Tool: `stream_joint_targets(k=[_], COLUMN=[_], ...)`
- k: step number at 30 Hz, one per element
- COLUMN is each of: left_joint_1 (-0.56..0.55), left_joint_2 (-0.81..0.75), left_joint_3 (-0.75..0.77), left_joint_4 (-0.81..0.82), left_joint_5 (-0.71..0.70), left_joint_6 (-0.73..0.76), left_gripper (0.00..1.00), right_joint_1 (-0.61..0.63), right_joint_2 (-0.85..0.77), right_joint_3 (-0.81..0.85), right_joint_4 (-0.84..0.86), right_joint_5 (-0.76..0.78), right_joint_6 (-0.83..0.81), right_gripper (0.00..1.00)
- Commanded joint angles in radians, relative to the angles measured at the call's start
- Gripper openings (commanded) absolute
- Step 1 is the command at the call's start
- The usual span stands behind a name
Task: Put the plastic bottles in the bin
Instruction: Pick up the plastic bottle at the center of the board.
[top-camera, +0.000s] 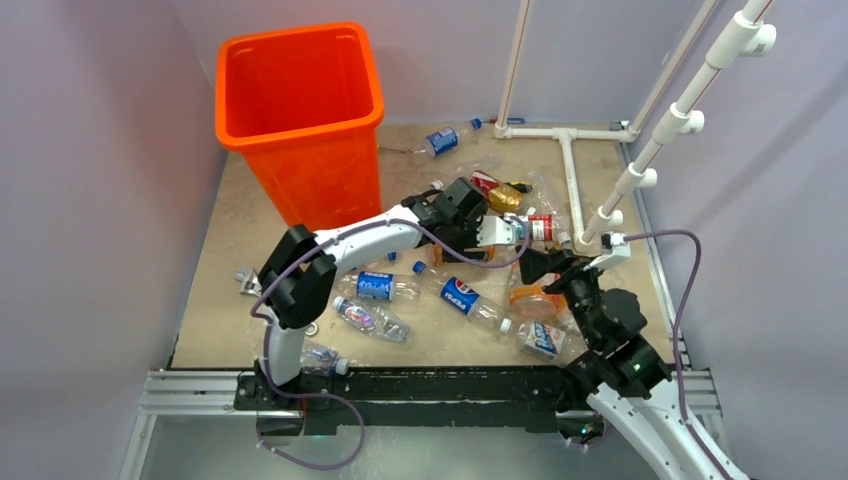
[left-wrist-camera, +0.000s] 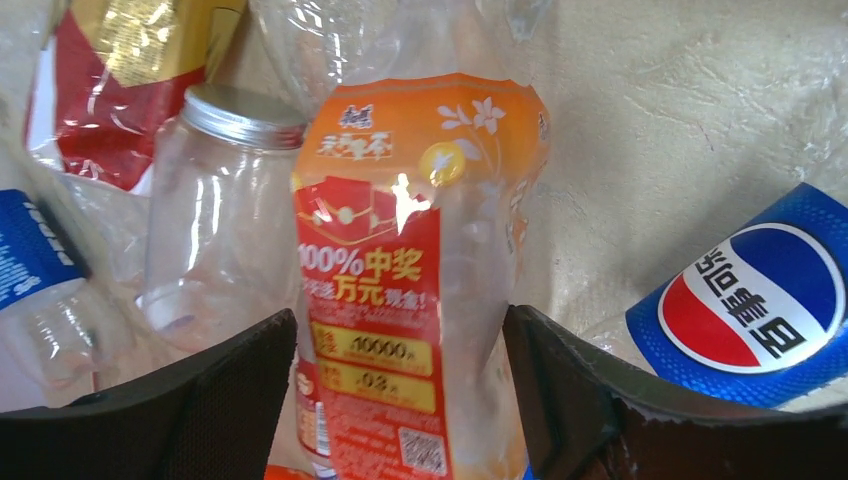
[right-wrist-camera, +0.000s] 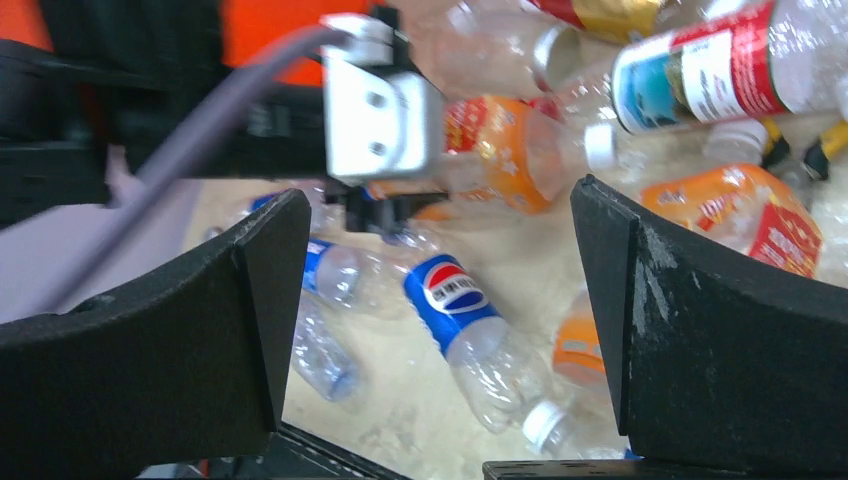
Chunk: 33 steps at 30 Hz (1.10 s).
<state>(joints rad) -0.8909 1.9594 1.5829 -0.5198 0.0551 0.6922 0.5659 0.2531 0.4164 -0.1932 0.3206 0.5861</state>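
Left end effector (left-wrist-camera: 400, 335) at an orange-labelled bottle (left-wrist-camera: 390, 230); right end effector (right-wrist-camera: 437, 195) wide open, empty.
The orange-labelled bottle lay between my left fingers, one close at each side; I could not tell whether they gripped it. My right end effector held nothing and hung above the bottles. The other bottles (top-camera: 372, 318) lay on the counter (top-camera: 225, 240), in front and right of the orange bin (top-camera: 318, 175).

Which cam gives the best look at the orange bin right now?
Top external: the orange bin shows nearly whole there, rim, walls and inside, at the far left of the table. Right wrist catches only orange slivers along the frame's top edge, behind the left arm. Left wrist doesn't show it.
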Motion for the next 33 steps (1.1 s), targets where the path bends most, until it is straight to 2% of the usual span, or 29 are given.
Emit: stream_joint_targets(k=[1,8,10,16,20,24,28,33], left_joint_1=[-0.003,-0.002,-0.003,-0.001,0.031,0.083,0.087,0.085], left_joint_2=[0.023,0.018,-0.01,-0.135,-0.248,-0.404,-0.597,-0.779], left_joint_3=[0.018,-0.007,-0.001,0.006,-0.051,-0.217,-0.394,-0.59], left_joint_4=[0.033,0.061,0.071,0.137,0.228,0.409,0.616,0.823], left_joint_5=[0.049,0.055,0.053,0.006,0.016,0.098,0.191,0.298], left_joint_6=[-0.011,-0.04,-0.048,-0.106,-0.219,-0.384,-0.515,-0.679], left_gripper=[0.71,0.41,0.36,0.32,0.3,0.27,0.28,0.29], right_joint_1=[0.008,0.007,0.008,0.008,0.008,0.007,0.007,0.008], right_joint_2=[-0.058,-0.082,-0.084,-0.086,-0.08,-0.065,-0.041,0.099], right_joint_3=[0.016,0.036,0.043,0.095,0.161,0.228,0.255,0.305], right_joint_4=[0.083,0.07,0.07,0.103,0.136,0.158,0.157,0.247], right_joint_5=[-0.062,-0.081,-0.088,-0.158,-0.235,-0.207,-0.182,-0.2], right_joint_6=[0.018,0.021,0.017,-0.01,-0.044,-0.085,-0.081,-0.044], right_gripper=[0.99,0.99,0.99,0.99,0.99,0.99,0.99,0.98])
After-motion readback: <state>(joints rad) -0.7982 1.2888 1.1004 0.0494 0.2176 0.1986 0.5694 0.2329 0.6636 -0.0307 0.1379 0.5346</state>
